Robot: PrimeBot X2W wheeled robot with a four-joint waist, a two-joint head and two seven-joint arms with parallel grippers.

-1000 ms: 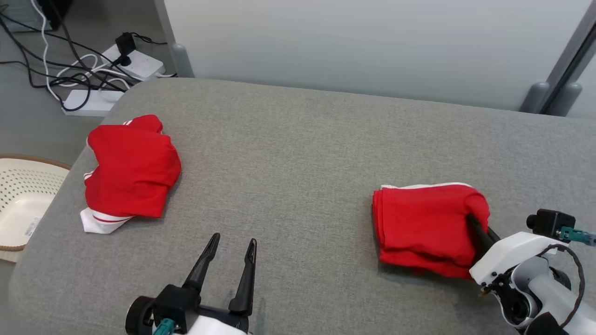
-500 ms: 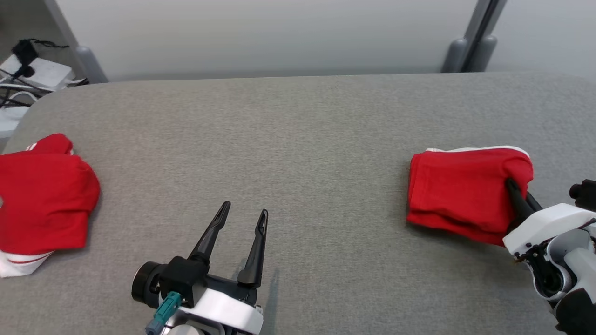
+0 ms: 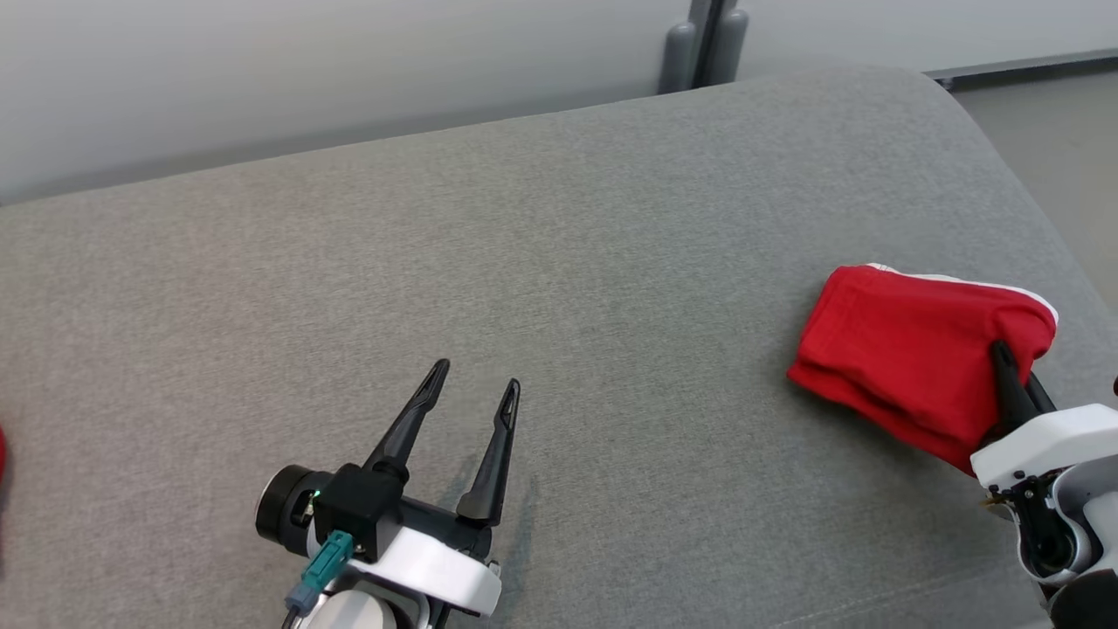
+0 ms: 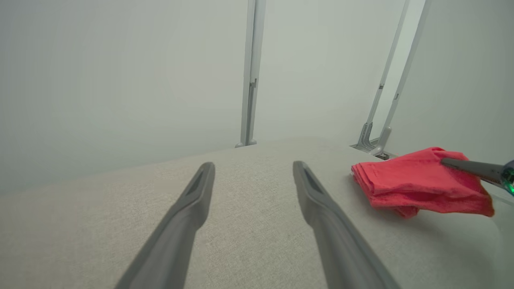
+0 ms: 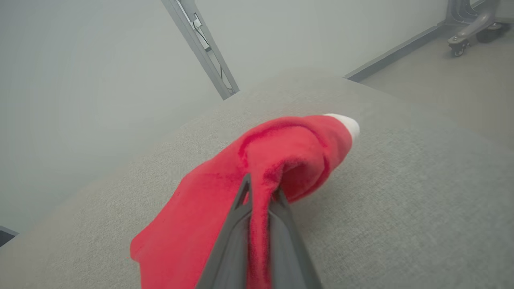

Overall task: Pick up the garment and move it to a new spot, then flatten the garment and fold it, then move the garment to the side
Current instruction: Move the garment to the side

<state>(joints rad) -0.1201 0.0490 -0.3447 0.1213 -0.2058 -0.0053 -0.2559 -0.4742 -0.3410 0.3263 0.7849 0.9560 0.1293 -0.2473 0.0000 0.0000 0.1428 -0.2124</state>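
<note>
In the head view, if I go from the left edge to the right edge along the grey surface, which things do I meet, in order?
A sliver of red cloth at the edge → left hand, open → folded red garment → right hand, shut on the garment's right end.

One counter (image 3: 611, 262). One folded red garment (image 3: 908, 358) is held over it, near its right end. Two pincers, the left pincer (image 3: 478, 374) and the right pincer (image 3: 1013, 374), each with two dark fingers. Two grey posts (image 3: 677, 57) stand beyond the far edge.
</note>
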